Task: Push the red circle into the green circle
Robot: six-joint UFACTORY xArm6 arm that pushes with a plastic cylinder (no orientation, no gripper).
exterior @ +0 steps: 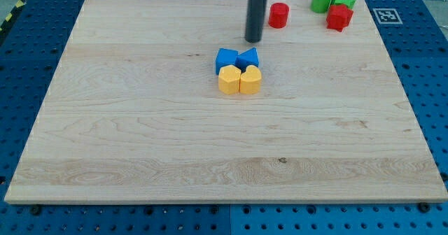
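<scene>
A dark rod is seen coming down from the view's top edge, its tip (253,40) moving low over the wooden board (140,137) near the board's top edge, a little right of centre. No claw is carried by this arm, so nothing is clenched, released or grasped; only the bare rod end is presented. The red circle (278,15) is found just to the view's right of the rod, slightly above the tip, with a narrow strip of board showing between them; contact cannot be made out. The green circle (322,0) is placed further right, near the board's top right corner, well apart from the red circle. A green star (344,0) is set just beside the green circle on its right, and a second red block (339,17), of unclear angular shape, is lodged just below the pair, apparently touching the star. Below the tip, a tight cluster of four is noted: two blue blocks (236,58) side by side, shapes not clearly read, and directly beneath them two yellow blocks (239,80), the left looking hexagonal, the right heart-like. The board is laid on a blue perforated table (28,74).
</scene>
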